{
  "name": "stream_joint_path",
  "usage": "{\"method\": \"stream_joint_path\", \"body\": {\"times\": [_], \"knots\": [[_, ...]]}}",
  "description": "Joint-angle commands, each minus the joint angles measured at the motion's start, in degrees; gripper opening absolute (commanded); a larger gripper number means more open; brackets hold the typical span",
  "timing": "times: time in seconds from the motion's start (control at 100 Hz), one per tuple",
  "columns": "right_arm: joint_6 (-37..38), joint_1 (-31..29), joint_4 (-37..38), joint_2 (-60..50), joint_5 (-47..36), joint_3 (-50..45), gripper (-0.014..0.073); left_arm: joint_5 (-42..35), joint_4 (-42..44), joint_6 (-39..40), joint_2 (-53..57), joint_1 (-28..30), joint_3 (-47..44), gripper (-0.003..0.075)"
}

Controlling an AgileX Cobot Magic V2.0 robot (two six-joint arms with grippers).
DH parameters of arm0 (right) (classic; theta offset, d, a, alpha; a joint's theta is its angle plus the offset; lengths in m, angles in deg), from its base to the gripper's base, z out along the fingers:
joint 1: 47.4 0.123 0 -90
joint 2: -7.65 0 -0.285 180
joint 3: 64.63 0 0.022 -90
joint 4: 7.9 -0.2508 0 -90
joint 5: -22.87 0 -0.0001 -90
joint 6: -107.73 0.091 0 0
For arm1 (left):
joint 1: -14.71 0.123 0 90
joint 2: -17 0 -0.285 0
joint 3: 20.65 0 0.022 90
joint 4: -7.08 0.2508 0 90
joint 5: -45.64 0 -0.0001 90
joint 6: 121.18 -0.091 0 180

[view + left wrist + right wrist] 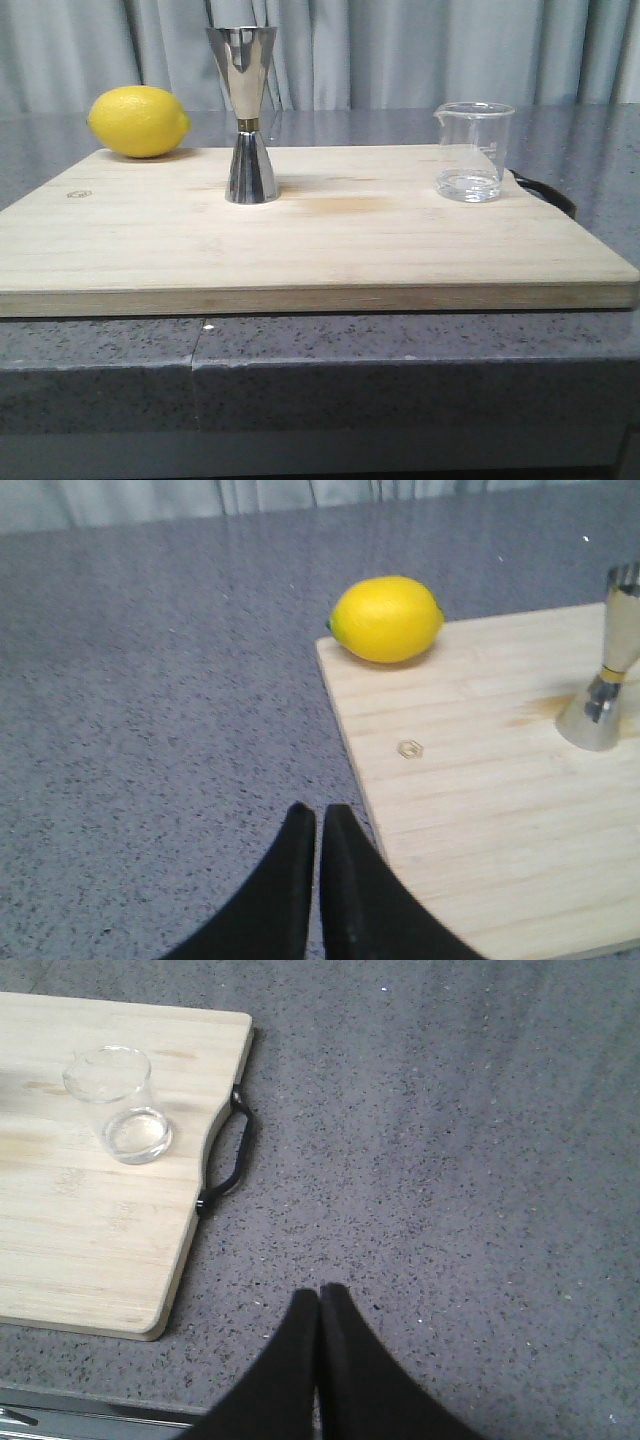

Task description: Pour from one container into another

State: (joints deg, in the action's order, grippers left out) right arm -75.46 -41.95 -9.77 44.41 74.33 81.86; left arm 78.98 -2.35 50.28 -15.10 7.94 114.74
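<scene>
Beaker (472, 152): a small clear glass vessel with a pouring lip, standing upright on the wooden cutting board (300, 240), toward the board's right end near the black handle (228, 1155). A shallow layer of clear liquid appears to sit at its bottom (the glass makes this hard to confirm). Its long axis is vertical; the lip faces left in the front view.

Receiving vessel: the metal hourglass cup (247, 115) stands upright near the middle of the board, well apart from the beaker. A lemon (139, 121) rests at the board's far left corner, clear of both.

Right tool (320, 1300): fingers pressed together, holding nothing, poised over the bare grey surface (450, 1160) off the board's right edge. From this tool the beaker lies at about 10 o'clock in its wrist view, well apart.

Left tool (320, 825): fingers fully shut, holding nothing, placed at the board's left edge. In its wrist view the lemon lies at about 12 o'clock and the metal cup at about 2 o'clock; the beaker does not show there at all.

Assessment: nothing has been grasped and the pour has not begun. The right arm is plainly the nearer to the beaker. In my judgement the coming move calls for that tool to spread its fingers, travel over the handle end of the board, and close on the beaker's upright wall from the side, keeping the lip toward the metal cup.
</scene>
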Motion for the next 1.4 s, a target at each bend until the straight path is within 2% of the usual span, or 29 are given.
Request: {"method": "stream_joint_path", "body": {"times": [0.0,0.28,0.44,0.85,0.95,0.99,1.03,1.39], "knots": [[0.01,-0.2,0.07,0.17,-3.89,1.32,-0.0075,-10.97,0.0,0.0,4.36,1.56,-4.7,-0.0019],[0.01,-0.2,0.07,0.17,-3.89,1.32,-0.0075,-29.23,0.0,0.0,19.68,2.97,-27.86,-0.0019],[0.01,-0.2,0.07,0.17,-3.89,1.32,-0.0075,-34.8,-0.46,0.0,25.43,2.97,-34.79,-0.0019],[0.01,-0.2,0.07,0.17,-3.36,1.32,-0.0075,-35.22,-0.59,0.48,25.89,2.72,-34.84,-0.0019],[0.01,-0.2,0.07,0.17,-3.28,1.32,-0.0075,-35.53,6.25,6.53,25.89,2.72,-34.84,-0.0019],[0.01,-0.2,0.07,0.17,-3.28,1.32,-0.0075,-35.53,12.58,12.39,25.89,2.72,-34.84,-0.0019],[0.01,-0.2,0.07,0.17,-3.28,1.32,-0.0075,-35.53,15.3,16.78,25.89,2.72,-34.84,-0.0019],[0.01,-0.2,0.07,0.17,-3.28,1.32,-0.0075,-35.5,13.04,16.93,25.89,2.72,-34.84,-0.0019]]}}
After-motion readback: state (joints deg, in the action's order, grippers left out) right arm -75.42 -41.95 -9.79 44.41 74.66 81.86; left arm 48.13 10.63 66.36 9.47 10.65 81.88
